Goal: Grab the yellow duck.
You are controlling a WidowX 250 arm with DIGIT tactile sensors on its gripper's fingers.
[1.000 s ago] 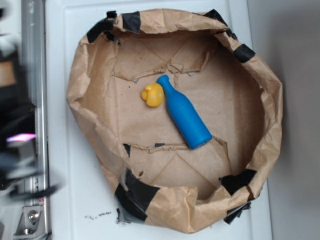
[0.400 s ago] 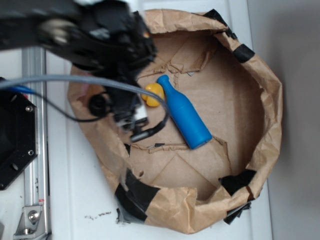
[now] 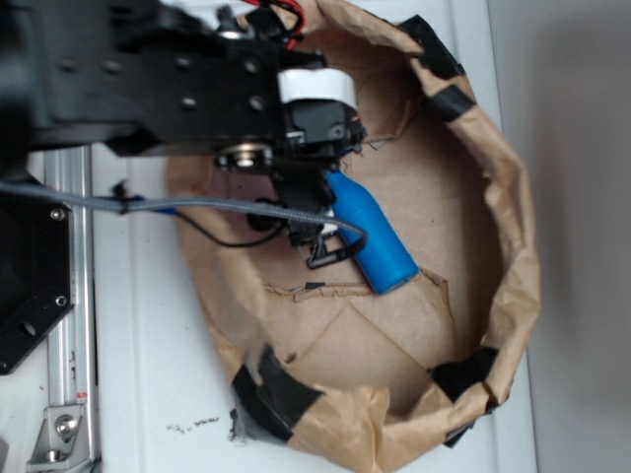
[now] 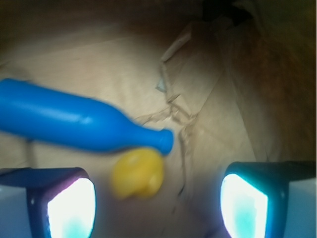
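Note:
In the wrist view the yellow duck lies on brown paper just under the neck of a blue bottle. My gripper is open, its two fingers wide apart at the bottom corners, and the duck sits between them, nearer the left one, untouched. In the exterior view the black arm hangs over the bag's left side and hides the duck; my gripper is under the wrist and mostly covered. Only the blue bottle's body sticks out to the right of the arm.
A crumpled brown paper bag wall patched with black tape rings the objects. The bag stands on a white surface. A metal rail and black base sit at the left. A grey cable trails across the bag.
The arm has swung in from the left over the bag and come down over the duck, which it now hides in the exterior view. The bag's left wall has been pushed rightward.

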